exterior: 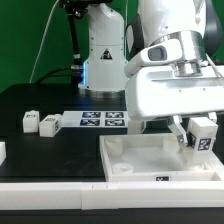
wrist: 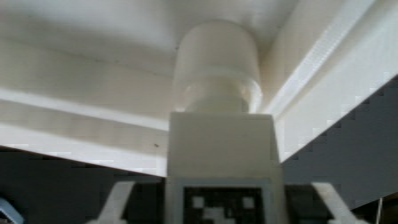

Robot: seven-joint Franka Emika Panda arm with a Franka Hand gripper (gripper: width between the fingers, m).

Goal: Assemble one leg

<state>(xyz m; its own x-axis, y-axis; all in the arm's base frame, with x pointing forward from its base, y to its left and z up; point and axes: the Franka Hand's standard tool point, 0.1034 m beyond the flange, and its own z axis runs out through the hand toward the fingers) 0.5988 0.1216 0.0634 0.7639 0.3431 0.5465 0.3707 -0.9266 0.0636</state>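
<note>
My gripper (exterior: 200, 138) is shut on a leg (exterior: 203, 135), a small white block with a black-and-white tag. I hold it upright over the near right corner of the white square panel (exterior: 140, 158) on the exterior view's right. In the wrist view the leg (wrist: 222, 140) runs away from the camera. Its tag sits between my fingers (wrist: 128, 200), and its round end points into the panel's rimmed corner (wrist: 107, 80). I cannot tell whether the end touches the panel. Two more legs (exterior: 30, 122) (exterior: 48, 124) lie on the black table at the exterior view's left.
The marker board (exterior: 103, 120) lies on the table behind the panel. A white part (exterior: 2, 151) shows at the left edge of the exterior view. The robot's base (exterior: 100, 55) stands at the back.
</note>
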